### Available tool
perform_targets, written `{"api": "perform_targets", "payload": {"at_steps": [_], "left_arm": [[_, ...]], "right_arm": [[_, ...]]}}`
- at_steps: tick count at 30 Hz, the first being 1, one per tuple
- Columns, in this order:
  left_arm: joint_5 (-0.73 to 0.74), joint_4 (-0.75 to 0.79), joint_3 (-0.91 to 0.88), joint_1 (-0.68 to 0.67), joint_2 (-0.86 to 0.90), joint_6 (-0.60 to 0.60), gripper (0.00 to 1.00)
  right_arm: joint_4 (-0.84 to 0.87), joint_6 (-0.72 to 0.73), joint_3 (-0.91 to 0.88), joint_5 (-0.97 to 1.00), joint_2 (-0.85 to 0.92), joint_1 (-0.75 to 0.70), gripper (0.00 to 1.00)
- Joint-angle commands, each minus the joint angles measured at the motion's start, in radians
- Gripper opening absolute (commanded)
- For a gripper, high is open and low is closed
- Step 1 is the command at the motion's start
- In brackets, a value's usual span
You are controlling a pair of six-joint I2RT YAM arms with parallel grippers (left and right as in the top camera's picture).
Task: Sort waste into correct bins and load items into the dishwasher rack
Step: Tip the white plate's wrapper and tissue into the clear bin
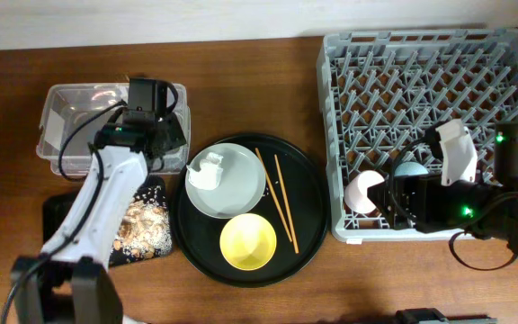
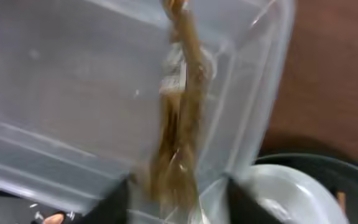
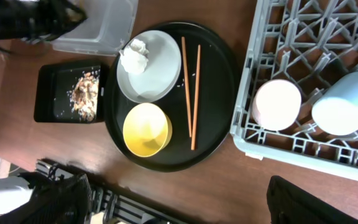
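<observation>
My left gripper [image 1: 156, 135] hovers over the clear box [image 1: 70, 117]. In the left wrist view its fingers [image 2: 179, 202] stand apart, with the blurred gold-brown wrapper [image 2: 179, 124] hanging loose between them over the box [image 2: 73, 93]. The crumpled napkin [image 1: 207, 169] lies on the grey-white plate [image 1: 236, 184]. The yellow bowl [image 1: 247, 241] and two chopsticks [image 1: 281, 202] lie on the round black tray [image 1: 308, 207]. Food scraps [image 1: 142, 225] lie in the flat black tray [image 1: 61, 216]. The pink cup [image 1: 362, 192] and blue cup [image 1: 409, 168] sit in the rack [image 1: 421, 81]. My right gripper [image 1: 392, 205] is open and empty beside them.
The right wrist view shows the rack's front edge [image 3: 303, 149] and bare wooden table in front of the round tray [image 3: 229, 74]. A white wall runs along the table's far edge.
</observation>
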Motion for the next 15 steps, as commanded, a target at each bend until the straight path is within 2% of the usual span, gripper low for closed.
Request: {"api": "perform_targets", "payload": {"at_steps": [1, 5, 9, 10, 12, 14, 15], "left_arm": [[0.124, -0.013, 0.024, 0.018, 0.007, 0.055, 0.77], [0.143, -0.1, 0.056, -0.1, -0.041, 0.158, 0.75], [-0.074, -0.084, 0.001, -0.261, 0.047, 0.204, 0.73], [-0.087, -0.072, -0.002, -0.28, 0.081, 0.223, 0.73], [-0.099, -0.034, -0.002, -0.296, 0.169, 0.241, 0.67], [-0.125, -0.015, -0.001, -0.295, 0.232, 0.24, 0.55], [-0.138, -0.016, -0.002, -0.295, 0.264, 0.232, 0.54]], "right_arm": [[-0.005, 0.007, 0.002, -0.008, -0.001, 0.006, 0.91], [-0.005, 0.007, 0.002, -0.001, -0.001, 0.006, 0.91], [-0.005, 0.007, 0.002, -0.002, -0.001, 0.006, 0.91], [-0.005, 0.007, 0.002, -0.001, -0.001, 0.006, 0.91], [-0.005, 0.007, 0.002, -0.002, 0.001, 0.006, 0.91], [-0.005, 0.007, 0.002, -0.002, 0.001, 0.006, 0.91], [-0.005, 0.007, 0.002, -0.002, 0.001, 0.006, 0.91]]}}
